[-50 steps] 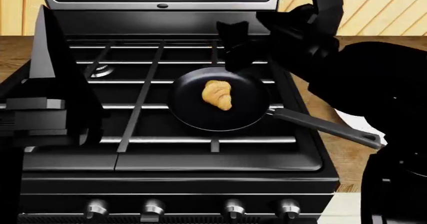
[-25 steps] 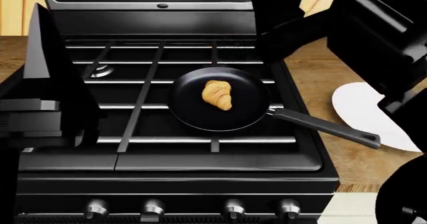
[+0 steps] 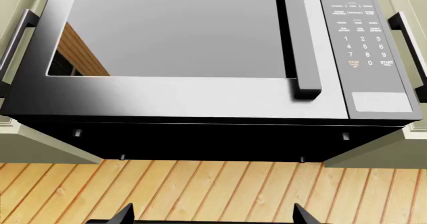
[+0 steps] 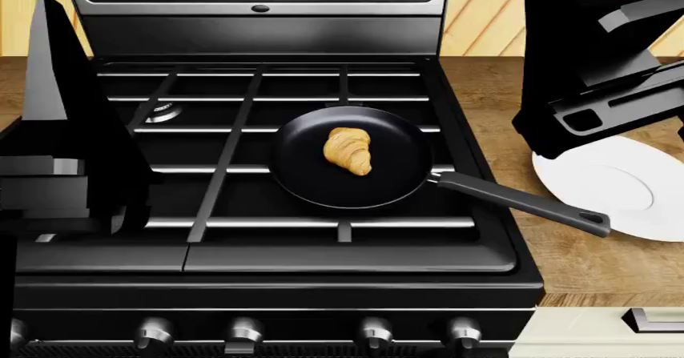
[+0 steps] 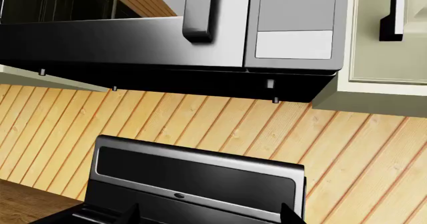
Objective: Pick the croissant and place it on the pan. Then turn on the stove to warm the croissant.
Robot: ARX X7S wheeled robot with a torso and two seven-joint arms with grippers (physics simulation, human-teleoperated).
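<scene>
The golden-tan croissant (image 4: 348, 150) lies in the middle of the round black pan (image 4: 310, 183), which sits on the grates of the black stove (image 4: 320, 255) with its long handle (image 4: 524, 204) pointing to the front right. Silver knobs (image 4: 245, 331) line the stove's front. My left arm (image 4: 64, 158) is raised at the stove's left side. My right arm (image 4: 598, 70) is raised to the right of the pan, apart from it. The left gripper (image 3: 213, 219) is open and empty, facing the wall. The right gripper (image 5: 211, 217) is open and empty, facing the stove's back panel (image 5: 193, 179).
A round white plate (image 4: 630, 190) lies on the wooden counter right of the stove, partly under my right arm. A steel microwave (image 3: 200, 83) hangs above the stove; it also shows in the right wrist view (image 5: 200, 33). Wooden planks cover the wall.
My right arm has moved up and to the right, away from the back of the pan, uncovering the white plate. The croissant and pan have stayed in place. The left arm has barely moved.
</scene>
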